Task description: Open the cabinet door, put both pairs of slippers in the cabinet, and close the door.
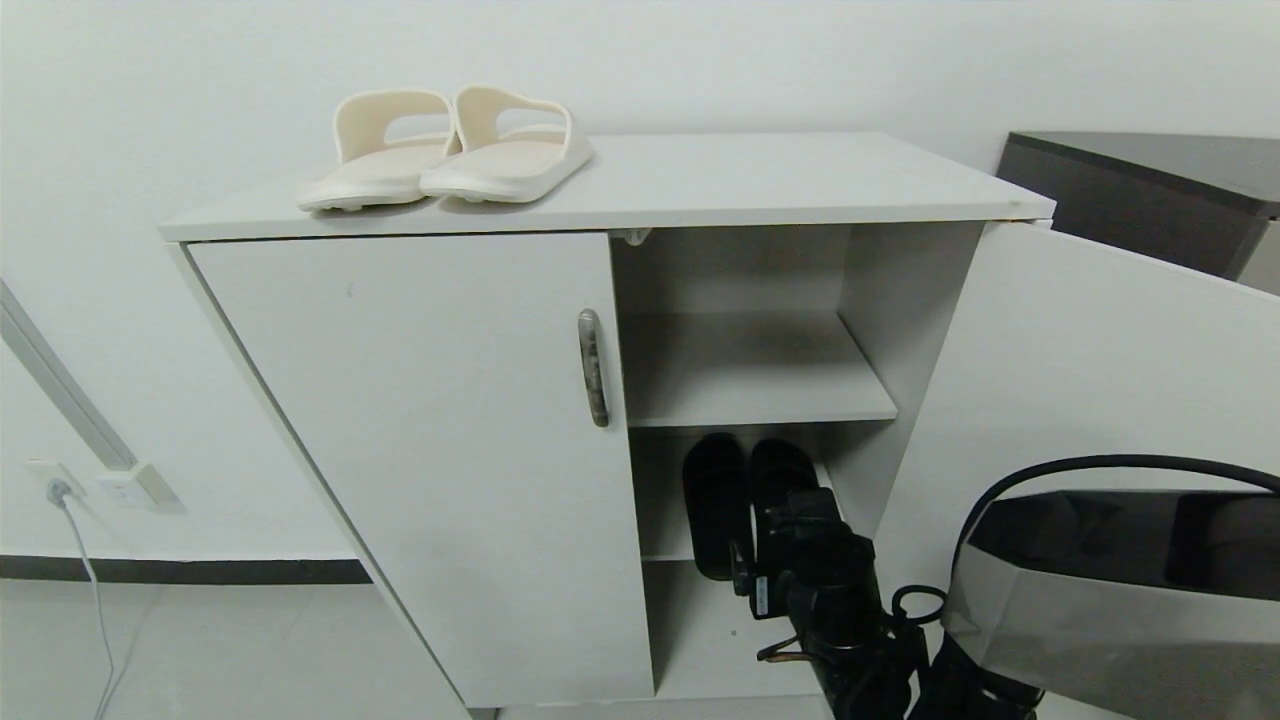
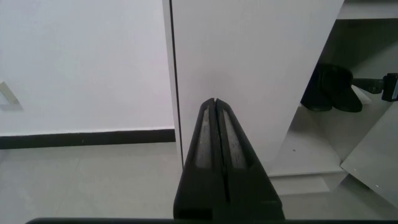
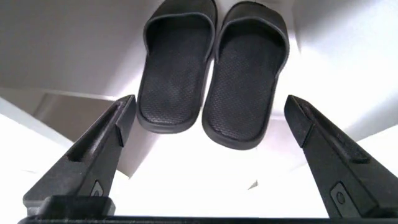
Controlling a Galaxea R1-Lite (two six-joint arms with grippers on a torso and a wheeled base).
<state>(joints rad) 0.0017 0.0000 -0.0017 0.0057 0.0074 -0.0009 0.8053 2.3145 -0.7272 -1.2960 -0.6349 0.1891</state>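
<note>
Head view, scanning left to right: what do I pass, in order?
wall socket → cream slippers → door handle → black slippers → open cabinet door

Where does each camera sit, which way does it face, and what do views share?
Head view: on the head, looking down at the white wooden cabinet, cream slide slippers on top; right arm below.
Left wrist view: faces the cabinet's closed left door; shut left gripper ahead.
Right wrist view: faces the black rubber slippers past the open right gripper.
Shared: all three show the black slippers.
</note>
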